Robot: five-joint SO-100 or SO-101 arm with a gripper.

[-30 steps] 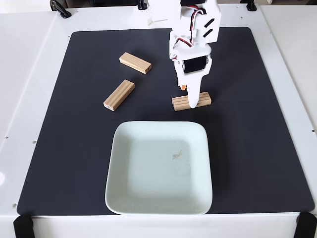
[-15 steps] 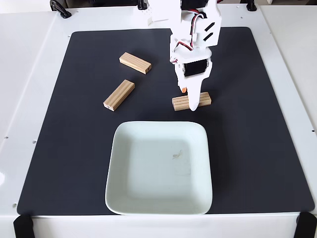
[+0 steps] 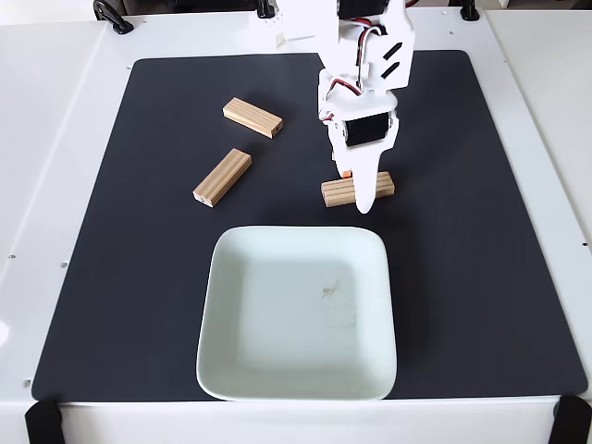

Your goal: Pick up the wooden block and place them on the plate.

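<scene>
Fixed view. The gripper [image 3: 356, 190] is standing over the wooden block [image 3: 340, 191] just above the plate [image 3: 298, 370], with its white finger [image 3: 366, 190] crossing the block's right part. A narrow strip of black mat [image 3: 481, 277] is separating that block from the plate's upper rim. Two more blocks [image 3: 252, 117] [image 3: 222, 177] are lying well apart to the left. The mat to the right of the gripper and plate is lying open.
</scene>
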